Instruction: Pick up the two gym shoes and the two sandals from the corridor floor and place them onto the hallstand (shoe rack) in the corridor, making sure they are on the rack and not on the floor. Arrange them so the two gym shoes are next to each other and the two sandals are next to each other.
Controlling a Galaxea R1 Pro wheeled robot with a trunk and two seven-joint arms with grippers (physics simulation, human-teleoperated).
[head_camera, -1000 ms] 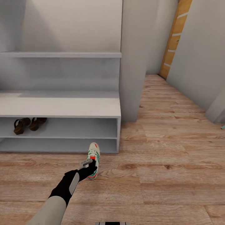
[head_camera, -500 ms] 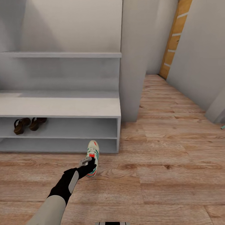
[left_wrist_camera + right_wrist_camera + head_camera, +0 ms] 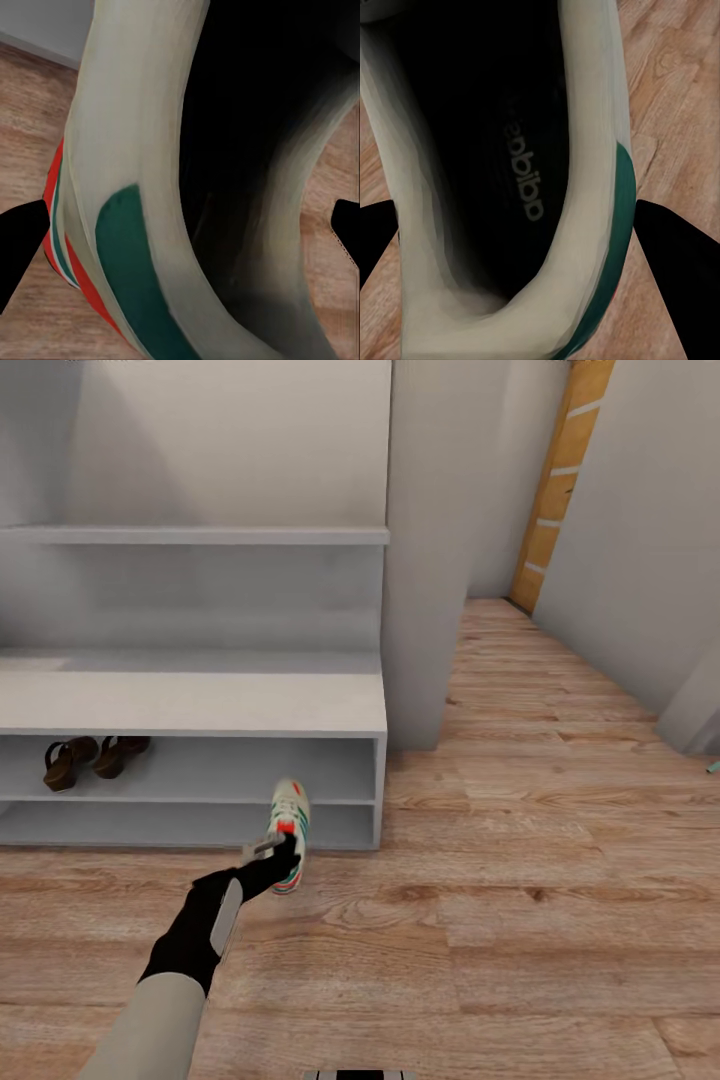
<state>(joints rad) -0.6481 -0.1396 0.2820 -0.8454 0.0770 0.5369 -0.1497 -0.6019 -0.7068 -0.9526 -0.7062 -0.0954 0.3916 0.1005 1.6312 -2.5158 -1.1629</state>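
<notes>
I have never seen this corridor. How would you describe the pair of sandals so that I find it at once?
Start at the wide pale-grey hallstand against the wall. Under its bench top are two open shelf levels; look at the upper one, near its left end. There the two sandals stand side by side, dark brown with straps, unlike the white gym shoe with green stripes that the left tool holds in front of the rack.

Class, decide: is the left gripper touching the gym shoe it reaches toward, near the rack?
Touching. In the head view the left gripper overlaps the heel of the gym shoe; the left wrist view shows the shoe's collar wedged between both dark fingertips.
</notes>
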